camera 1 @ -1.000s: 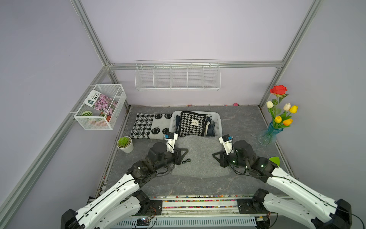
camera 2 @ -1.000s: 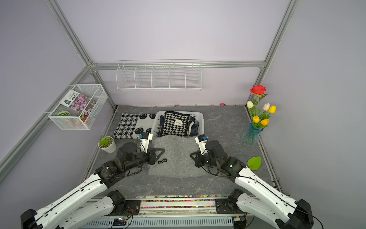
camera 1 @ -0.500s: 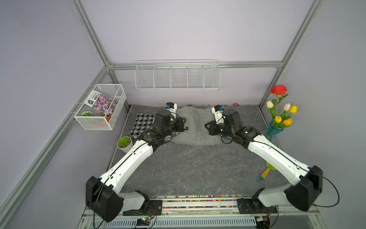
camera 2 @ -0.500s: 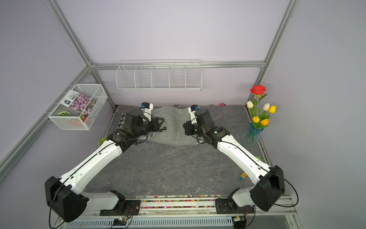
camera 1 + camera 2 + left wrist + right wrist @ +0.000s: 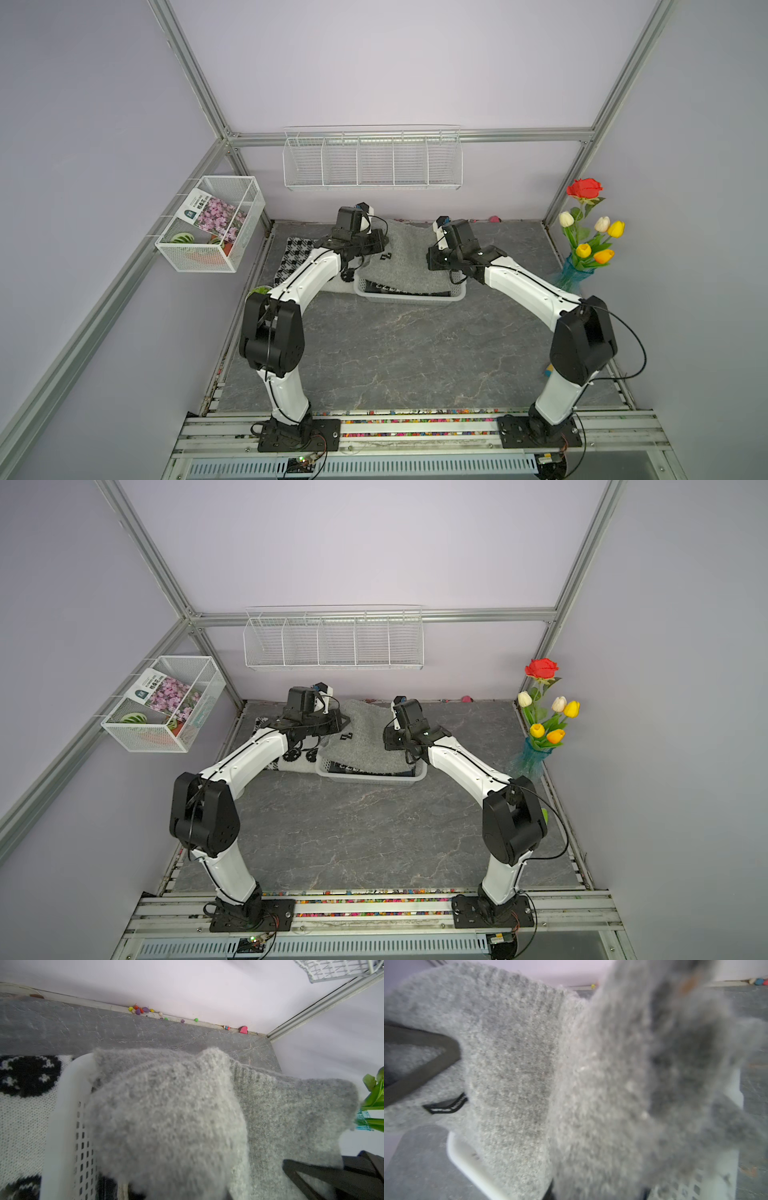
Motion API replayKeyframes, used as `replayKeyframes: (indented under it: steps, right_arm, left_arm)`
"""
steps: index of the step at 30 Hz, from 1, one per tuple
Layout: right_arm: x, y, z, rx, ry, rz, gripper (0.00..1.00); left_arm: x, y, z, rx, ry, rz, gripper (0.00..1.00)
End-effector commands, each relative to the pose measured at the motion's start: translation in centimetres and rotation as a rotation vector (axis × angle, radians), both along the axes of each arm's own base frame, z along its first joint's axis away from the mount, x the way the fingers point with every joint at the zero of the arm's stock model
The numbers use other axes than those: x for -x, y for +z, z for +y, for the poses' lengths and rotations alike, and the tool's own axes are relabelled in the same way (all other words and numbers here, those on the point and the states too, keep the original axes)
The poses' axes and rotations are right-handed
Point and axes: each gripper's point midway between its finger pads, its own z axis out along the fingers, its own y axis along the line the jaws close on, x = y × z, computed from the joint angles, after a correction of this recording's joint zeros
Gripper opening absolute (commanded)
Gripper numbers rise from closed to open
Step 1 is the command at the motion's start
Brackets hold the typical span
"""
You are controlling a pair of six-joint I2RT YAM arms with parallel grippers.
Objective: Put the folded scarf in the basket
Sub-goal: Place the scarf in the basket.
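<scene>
A fuzzy grey scarf (image 5: 409,257) (image 5: 365,737) hangs stretched between my two grippers above the basket (image 5: 409,298) (image 5: 370,780), its front edge drooping inside. The basket is whitish plastic with small square holes and stands near the back wall. My left gripper (image 5: 376,244) (image 5: 338,723) is shut on the scarf's left end. My right gripper (image 5: 434,257) (image 5: 388,739) is shut on the right end. The scarf takes up much of both wrist views, with a dark gripper finger showing in each. The basket rim (image 5: 62,1105) (image 5: 467,1159) shows beneath the scarf.
Patterned black-and-white cloths (image 5: 293,257) lie left of the basket, with a small potted plant (image 5: 258,291) beside them. A flower vase (image 5: 582,249) stands at the right wall. A wire-mesh box (image 5: 212,224) and a wire rack (image 5: 372,160) hang on the walls. Small coloured bits (image 5: 141,1009) line the back edge.
Both arms have carried the scarf from the table's front-middle back to the basket and stretched out. The scarf now covers the folded cloths inside the basket.
</scene>
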Motion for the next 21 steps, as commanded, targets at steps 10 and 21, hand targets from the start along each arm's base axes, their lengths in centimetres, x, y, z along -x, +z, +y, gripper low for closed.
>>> replayKeyframes:
  steps: [10,21]
  right_arm:
    - [-1.8,-5.9,-4.0,0.099,-0.042,0.110,0.00]
    - [-1.6,-7.4,-4.9,0.155,-0.040,0.138,0.27]
  left_arm:
    - [-2.1,-5.9,0.6,-0.029,-0.020,0.128,0.11]
    - [-2.3,-7.4,2.3,-0.131,0.016,0.152,0.46]
